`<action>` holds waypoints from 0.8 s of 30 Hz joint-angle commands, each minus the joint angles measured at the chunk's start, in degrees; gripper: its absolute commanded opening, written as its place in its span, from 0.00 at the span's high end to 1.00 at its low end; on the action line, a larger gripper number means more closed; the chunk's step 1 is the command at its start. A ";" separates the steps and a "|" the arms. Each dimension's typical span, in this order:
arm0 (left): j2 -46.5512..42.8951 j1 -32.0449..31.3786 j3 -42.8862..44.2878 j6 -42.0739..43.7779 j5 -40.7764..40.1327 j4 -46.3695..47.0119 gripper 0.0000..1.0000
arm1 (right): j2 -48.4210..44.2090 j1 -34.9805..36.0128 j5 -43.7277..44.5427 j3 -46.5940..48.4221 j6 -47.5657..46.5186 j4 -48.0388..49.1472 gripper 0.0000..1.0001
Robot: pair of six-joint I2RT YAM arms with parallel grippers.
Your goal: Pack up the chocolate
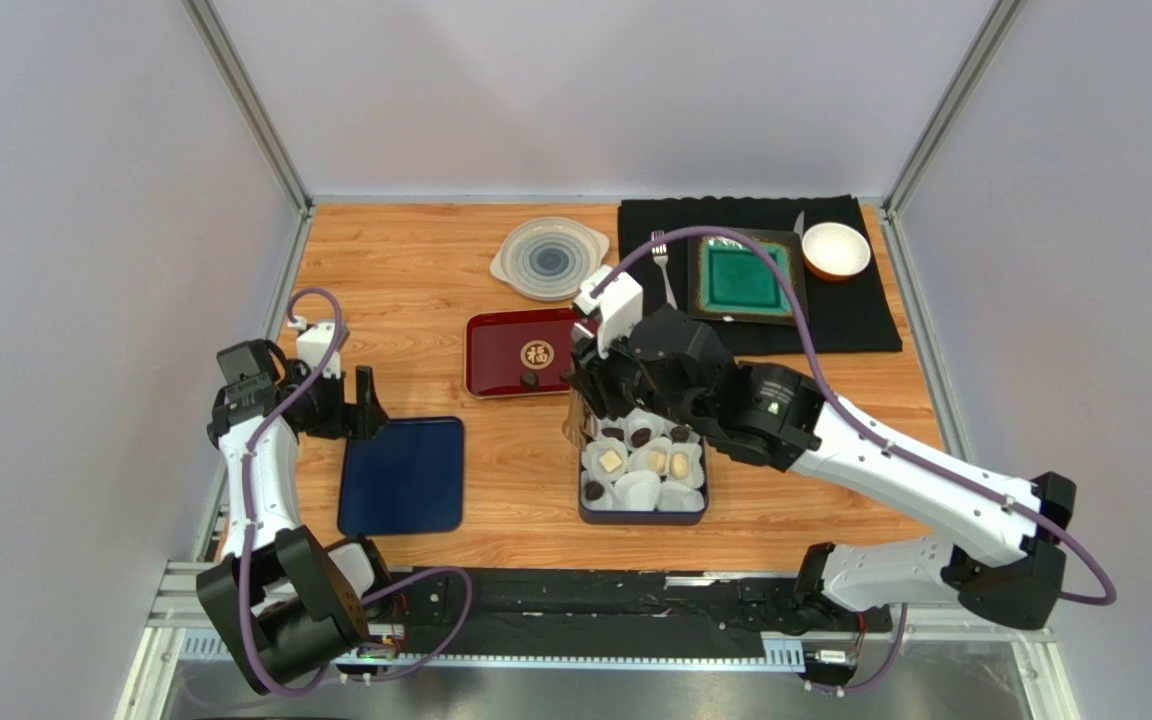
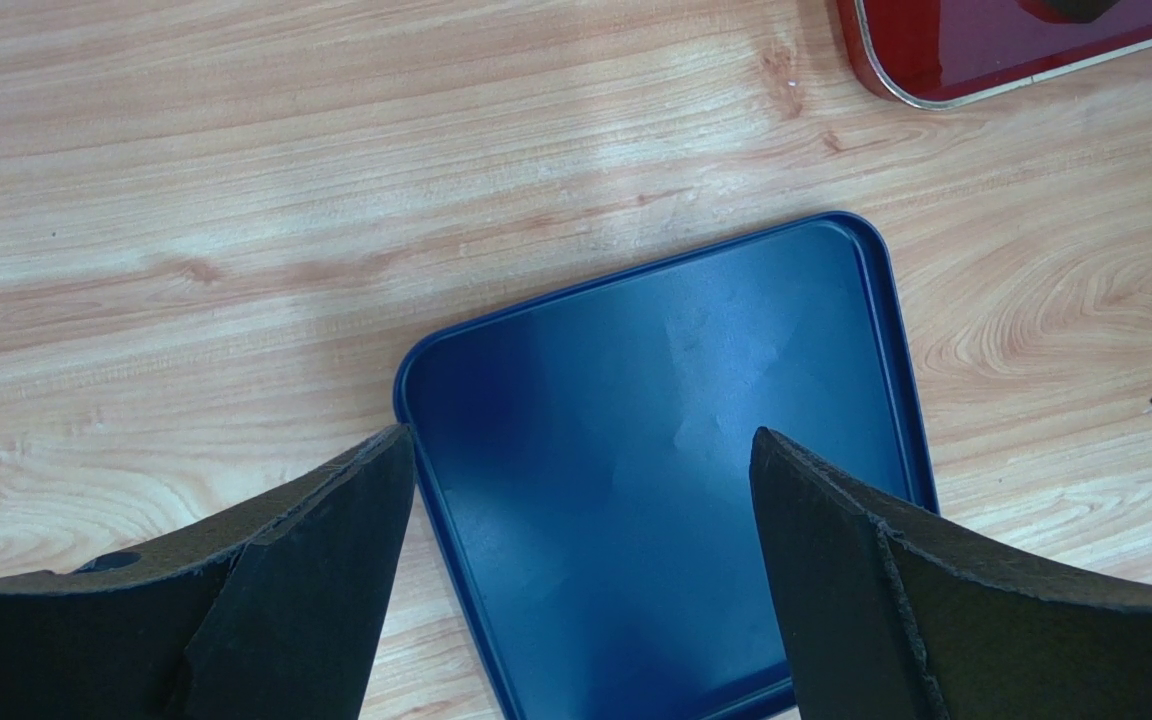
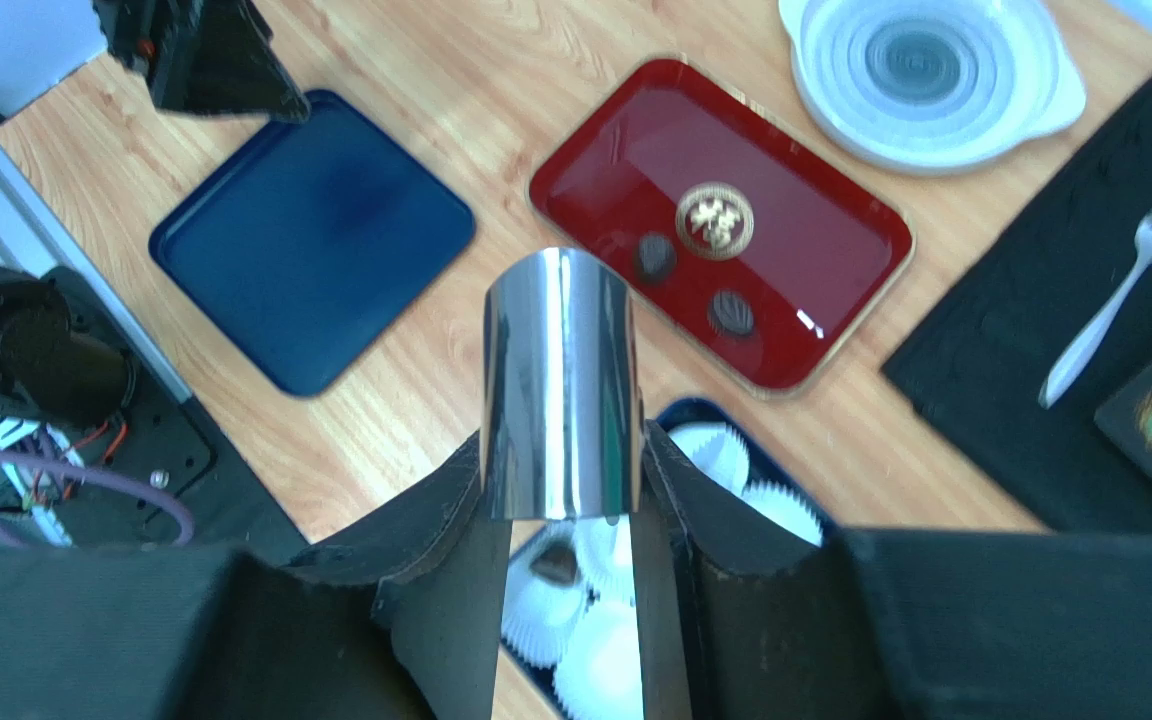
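My right gripper is shut on shiny metal tongs and hovers over the far end of the dark blue box. The box holds white paper cups with chocolates, dark and cream; one dark piece shows between my fingers. Two dark chocolates lie on the red tray. My left gripper is open and empty above the dark blue lid.
A clear round plastic dish sits behind the red tray. A black mat at the back right carries a fork, a green-centred dark tray and a white bowl.
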 commanded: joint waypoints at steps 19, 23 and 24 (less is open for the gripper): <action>-0.81 0.51 0.03 0.77 2.43 0.89 0.10 | 32.89 -11.69 -7.98 24.48 -3.38 15.12 0.67; -0.90 0.51 0.03 1.13 1.90 1.06 0.10 | 35.62 -12.75 -8.68 25.80 -1.97 16.18 0.66; -0.90 0.51 0.03 1.21 1.81 0.97 0.10 | 35.97 -12.84 -8.68 25.98 -1.79 16.36 0.66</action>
